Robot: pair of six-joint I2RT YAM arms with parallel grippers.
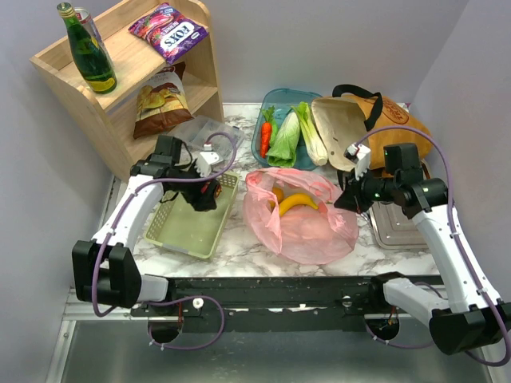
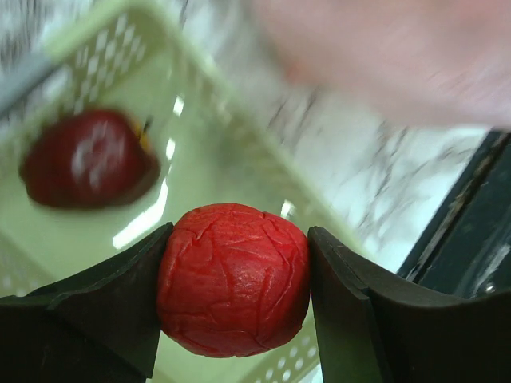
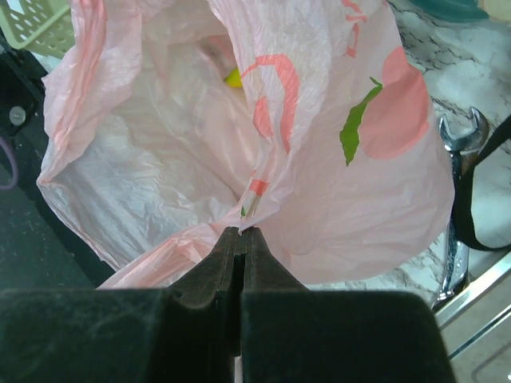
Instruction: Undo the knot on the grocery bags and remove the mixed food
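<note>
The pink plastic bag lies open at the table's middle, no knot showing, with a yellow banana and a small orange inside. My right gripper is shut on the bag's rim at its right side. My left gripper is shut on a bright red fruit and holds it above the pale-green basket. A dark red apple-like fruit lies in that basket. The mustard tote lies at the back right. Leafy vegetables and a carrot lie in a teal tray.
A wooden shelf at the back left holds a green bottle, a purple FOX'S packet and a chip bag. A steel tray sits right of the bag. A wrench lies beside it.
</note>
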